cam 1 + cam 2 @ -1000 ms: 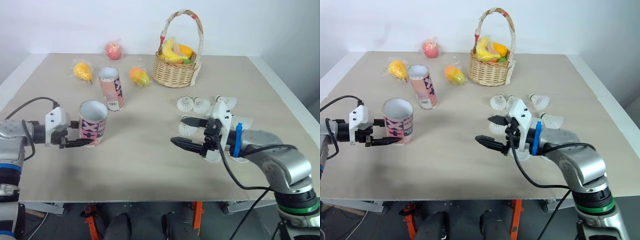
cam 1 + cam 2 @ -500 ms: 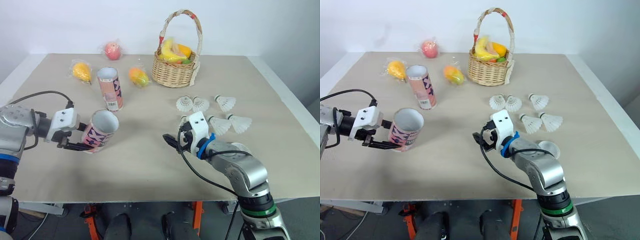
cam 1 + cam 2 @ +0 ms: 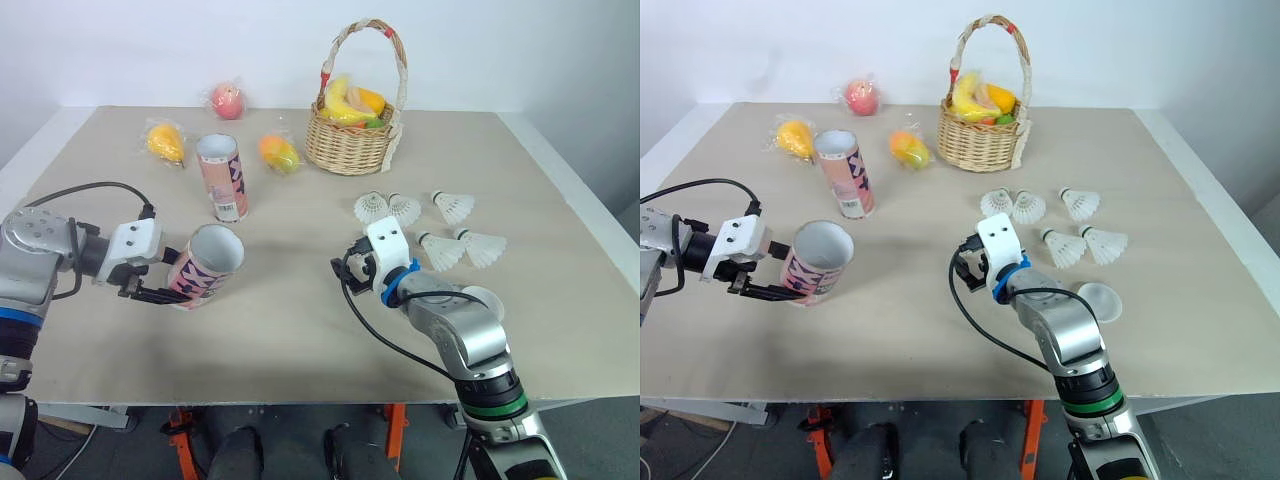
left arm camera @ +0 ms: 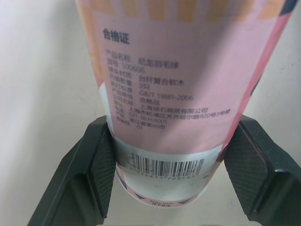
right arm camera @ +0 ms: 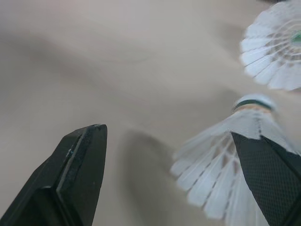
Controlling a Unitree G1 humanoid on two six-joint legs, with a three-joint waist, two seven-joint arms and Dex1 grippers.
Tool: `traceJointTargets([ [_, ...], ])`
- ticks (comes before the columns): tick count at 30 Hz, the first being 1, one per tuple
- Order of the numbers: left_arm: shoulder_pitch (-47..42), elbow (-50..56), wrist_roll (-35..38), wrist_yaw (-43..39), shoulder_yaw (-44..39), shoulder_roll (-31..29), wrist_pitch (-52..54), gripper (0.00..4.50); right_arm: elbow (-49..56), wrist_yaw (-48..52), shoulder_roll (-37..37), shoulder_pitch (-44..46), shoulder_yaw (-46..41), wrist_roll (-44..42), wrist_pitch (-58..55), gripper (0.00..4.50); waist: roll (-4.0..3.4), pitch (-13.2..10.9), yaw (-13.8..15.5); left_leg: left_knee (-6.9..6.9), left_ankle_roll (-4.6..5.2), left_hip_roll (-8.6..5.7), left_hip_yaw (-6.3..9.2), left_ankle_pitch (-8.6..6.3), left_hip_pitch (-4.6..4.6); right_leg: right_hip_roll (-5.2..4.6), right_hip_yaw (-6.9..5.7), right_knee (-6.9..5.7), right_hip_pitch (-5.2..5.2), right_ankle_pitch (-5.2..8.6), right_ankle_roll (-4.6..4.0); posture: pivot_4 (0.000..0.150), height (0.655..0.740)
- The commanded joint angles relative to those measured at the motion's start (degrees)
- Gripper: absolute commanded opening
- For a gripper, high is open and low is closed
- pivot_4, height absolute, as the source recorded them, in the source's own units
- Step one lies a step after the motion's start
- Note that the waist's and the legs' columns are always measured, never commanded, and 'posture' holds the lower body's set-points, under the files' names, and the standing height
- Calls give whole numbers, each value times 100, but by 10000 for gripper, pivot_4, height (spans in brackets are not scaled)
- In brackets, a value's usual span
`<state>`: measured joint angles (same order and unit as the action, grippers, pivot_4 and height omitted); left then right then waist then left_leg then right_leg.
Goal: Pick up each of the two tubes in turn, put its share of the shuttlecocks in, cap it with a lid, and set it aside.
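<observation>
Tube (image 4: 175,89) clamped low in your left hand (image 4: 171,175) may tip out, and your wide right hand (image 5: 167,136) could knock the shuttlecock (image 5: 218,162) aside.

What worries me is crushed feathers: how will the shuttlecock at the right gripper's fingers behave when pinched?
Probably light: the shuttlecock is mostly thin white feather skirt. That skirt looks apt to crush if the open right gripper pinches hard. Lying sideways, it may roll when nudged.

Pink tube (image 3: 205,278) tilted in left claw (image 4: 171,169); 2nd tube (image 3: 222,177) upright; shuttlecocks (image 3: 404,209) loose nr white lid (image 3: 483,300).
</observation>
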<state>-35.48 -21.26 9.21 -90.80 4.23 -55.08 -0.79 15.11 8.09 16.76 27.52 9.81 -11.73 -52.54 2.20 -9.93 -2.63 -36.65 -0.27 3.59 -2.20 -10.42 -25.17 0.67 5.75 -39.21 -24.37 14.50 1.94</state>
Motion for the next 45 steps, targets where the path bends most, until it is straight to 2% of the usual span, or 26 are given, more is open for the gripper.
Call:
traceJointTargets([
  [1,201,407,282,-139,34,122,219,31177,-74,-198,-10,67,-66,357,158,45000,0,0,0,0,0,-1,-1,0,0,-1,1,0,0,0,1,1500,7371],
  [7,367,848,531,-74,-23,275,552,31177,-102,-134,-49,45,38,600,227,45000,0,0,-8,0,0,-1,1,0,-2,1,1,0,-2,0,0,1500,7371],
  [10,458,958,556,-42,14,332,586,30774,-85,-72,-15,28,72,694,260,37308,0,0,-9,1,0,2,2,0,0,5,0,0,-3,-1,-2,1500,7371],
  [11,475,975,556,-32,19,340,593,30774,-81,-51,7,29,85,741,290,32711,0,0,-10,1,0,2,2,0,0,5,0,-1,-3,0,-2,1500,7371],
  [12,489,990,555,-28,24,344,600,30774,-82,-25,24,28,98,781,332,31291,0,0,-9,1,0,2,2,0,0,5,0,0,-3,0,-2,1500,7371],
  [13,507,1001,552,-28,31,345,607,30774,-68,10,42,25,101,798,358,24900,0,0,-9,1,0,2,2,0,0,4,1,0,-3,0,-2,1500,7371],
  [14,523,1008,548,-33,40,342,614,30774,-54,40,61,25,108,827,390,22046,0,0,-9,1,0,1,2,0,-1,3,1,0,-2,0,-1,1500,7371],
  [16,560,1029,544,-50,56,314,636,30774,-2,107,107,15,140,891,446,12265,0,0,-7,1,0,0,2,0,-1,2,1,0,-2,0,-1,1500,7371],
  [17,568,1014,520,-67,74,288,629,30774,45,166,99,2,117,861,458,9916,0,0,-7,1,0,0,1,0,-1,2,1,0,-2,0,-1,1500,7371],
  [18,573,1003,502,-79,85,271,624,30774,76,214,87,-8,94,838,464,4314,0,0,-8,1,0,0,2,0,-1,2,1,0,-2,0,-1,1500,7371],
  [19,565,975,477,-98,103,249,627,30774,141,293,106,-18,95,820,497,526,0,0,-8,1,0,0,2,0,0,2,1,0,-2,0,-1,1500,7371],
  [26,435,765,551,-170,356,62,654,30774,872,1623,629,78,19,220,702,526,-1,-1,-8,2,0,0,1,0,0,3,1,0,-2,1,-1,1500,7371],
  [33,-66,295,880,-170,989,-79,637,30774,1065,3660,1735,829,-95,-260,2379,526,-9,-5,-9,0,5,6,-2,3,10,5,-5,-1,0,13,26,1500,7371],
  [35,-338,-32,745,-170,1291,-82,419,30774,995,4349,2005,1061,26,-365,2897,526,-8,-4,-3,1,6,7,1,3,12,5,-10,-1,3,15,24,1500,7371],
  [41,-867,-468,864,-170,1835,-9,227,30774,603,5359,2206,1598,382,-184,3930,526,-14,-4,12,-6,7,5,3,4,11,4,-11,-1,6,13,27,1500,7371],
  [45,-1017,-570,942,-170,1991,48,177,30774,174,5597,2078,2011,711,194,4378,526,-17,-4,14,-15,13,5,1,8,11,2,-10,-2,8,7,30,1500,7371],
])
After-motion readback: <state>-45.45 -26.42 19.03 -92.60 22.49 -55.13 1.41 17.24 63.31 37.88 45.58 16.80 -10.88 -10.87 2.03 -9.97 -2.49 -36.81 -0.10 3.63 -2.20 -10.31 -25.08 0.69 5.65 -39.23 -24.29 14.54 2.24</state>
